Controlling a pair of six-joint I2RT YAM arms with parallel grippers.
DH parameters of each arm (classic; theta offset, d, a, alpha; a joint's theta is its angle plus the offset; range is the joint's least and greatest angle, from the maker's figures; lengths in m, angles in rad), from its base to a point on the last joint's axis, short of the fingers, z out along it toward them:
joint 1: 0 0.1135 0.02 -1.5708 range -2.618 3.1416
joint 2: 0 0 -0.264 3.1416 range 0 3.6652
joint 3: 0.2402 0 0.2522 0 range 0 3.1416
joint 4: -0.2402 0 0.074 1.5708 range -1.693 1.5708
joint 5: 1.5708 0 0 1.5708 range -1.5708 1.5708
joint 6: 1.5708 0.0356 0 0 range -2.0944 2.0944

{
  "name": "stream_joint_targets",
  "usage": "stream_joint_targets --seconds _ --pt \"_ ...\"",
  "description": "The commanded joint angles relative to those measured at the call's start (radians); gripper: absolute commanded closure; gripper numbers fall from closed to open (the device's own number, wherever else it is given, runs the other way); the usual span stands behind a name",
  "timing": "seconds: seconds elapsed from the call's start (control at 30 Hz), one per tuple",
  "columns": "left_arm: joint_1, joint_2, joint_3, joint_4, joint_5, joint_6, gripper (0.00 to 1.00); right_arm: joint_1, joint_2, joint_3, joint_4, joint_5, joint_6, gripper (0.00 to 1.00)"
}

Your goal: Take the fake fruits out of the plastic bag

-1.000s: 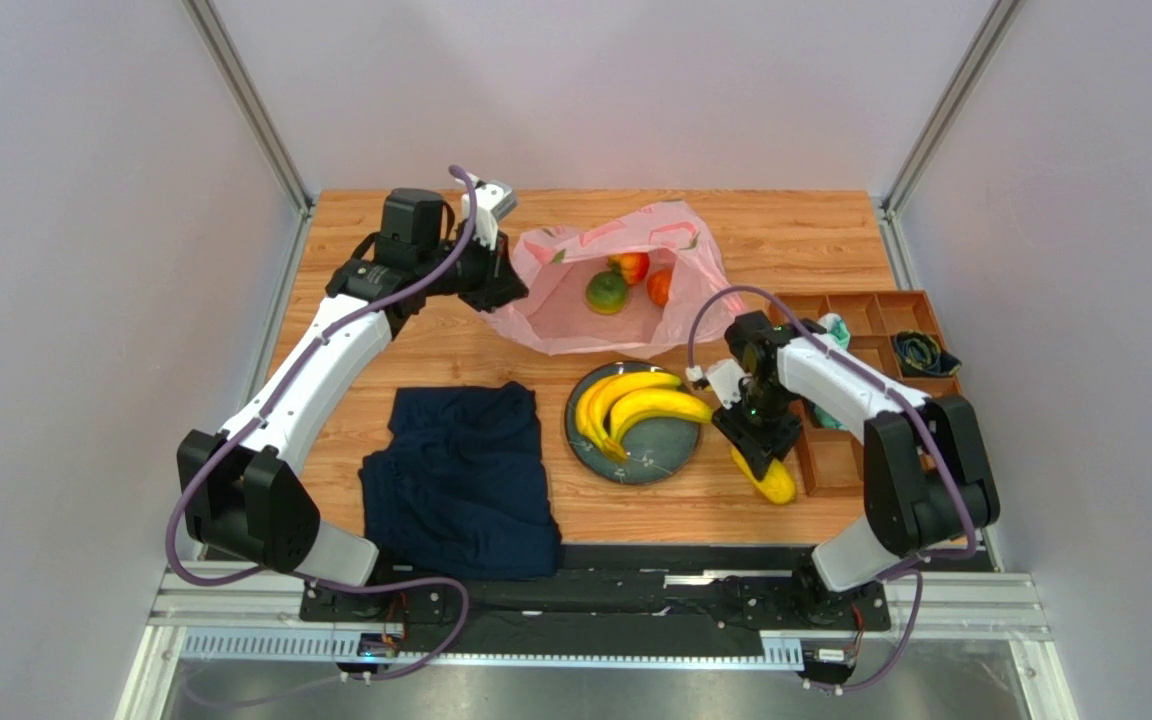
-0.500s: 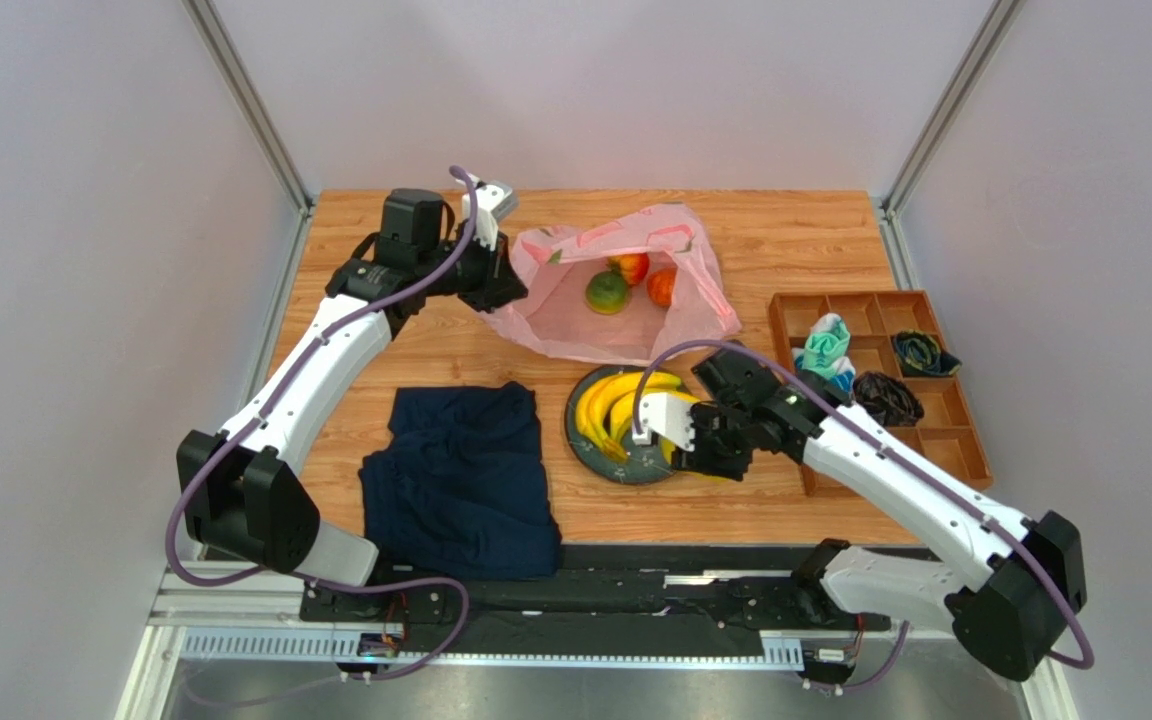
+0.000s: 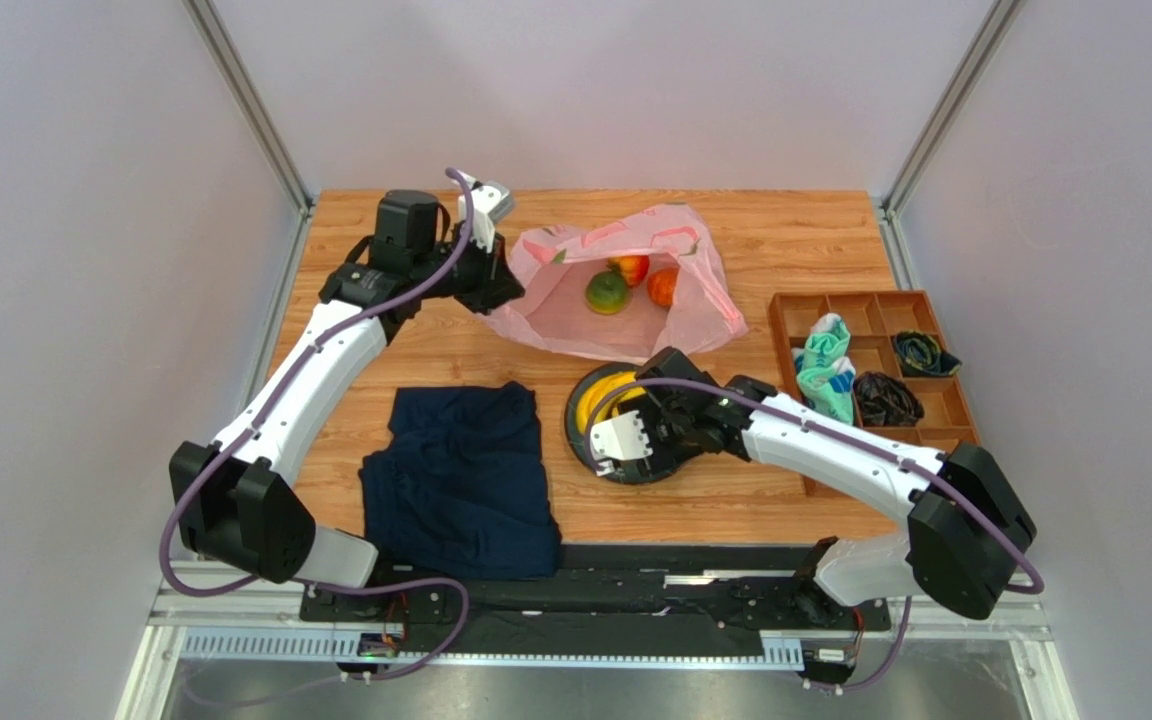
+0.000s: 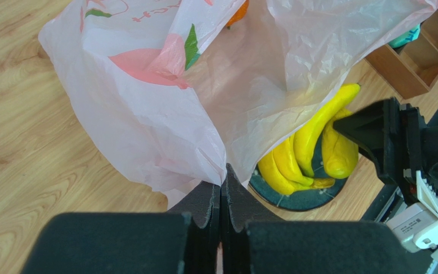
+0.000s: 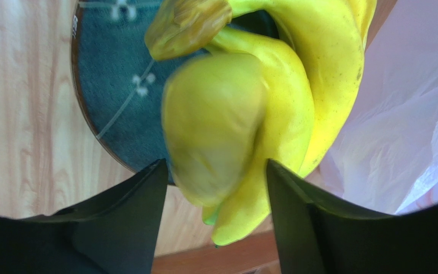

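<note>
Our left gripper is pinched tight on the edge of the pink bag. The bag lies open at the top middle of the overhead view with a green-red fruit, a red fruit and an orange fruit inside. Our right gripper has its fingers spread either side of the long yellow piece. That piece is over the dark plate, right against the banana bunch, near the frame's centre.

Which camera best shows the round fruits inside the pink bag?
The top view: it looks into the open pink plastic bag at three glossy round fruits. The left wrist view catches only an orange sliver; the right wrist, none.
</note>
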Motion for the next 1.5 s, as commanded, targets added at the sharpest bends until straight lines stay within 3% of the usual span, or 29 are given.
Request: stream_joint_targets --seconds 0.0,0.03,0.07,0.37,0.6,0.77,0.93,1.27,1.47 --pt "0.006 -0.055 -0.009 0.011 0.003 0.037 1.00 0.003 -0.018 -0.017 0.067 0.070 -0.012 0.15" --pt "0.006 -0.055 -0.012 0.010 0.001 0.038 1.00 0.003 -0.035 -0.008 0.066 0.069 0.008 0.04" --pt "0.006 -0.058 -0.013 0.009 0.003 0.043 1.00 0.001 -0.043 0.002 0.055 0.055 0.020 0.00" --pt "0.006 -0.057 -0.018 0.010 0.018 0.024 1.00 -0.023 -0.136 0.238 -0.089 -0.060 0.219 0.00" --pt "0.006 -0.052 0.005 0.006 0.017 0.032 1.00 -0.129 -0.047 0.384 0.044 -0.121 0.555 0.00" --pt "0.006 -0.047 0.028 -0.010 0.018 0.034 1.00 -0.267 0.156 0.582 0.024 -0.180 0.768 0.18" --pt "0.006 -0.064 0.020 -0.017 0.014 0.043 1.00 -0.307 0.348 0.720 0.033 -0.166 0.795 0.38" --pt "0.015 -0.100 -0.010 -0.053 -0.009 0.093 1.00 -0.346 0.583 0.854 0.129 -0.022 0.843 0.43" --pt "0.041 -0.120 -0.009 -0.064 -0.020 0.095 1.00 -0.378 0.612 0.912 0.132 0.007 0.823 0.43"
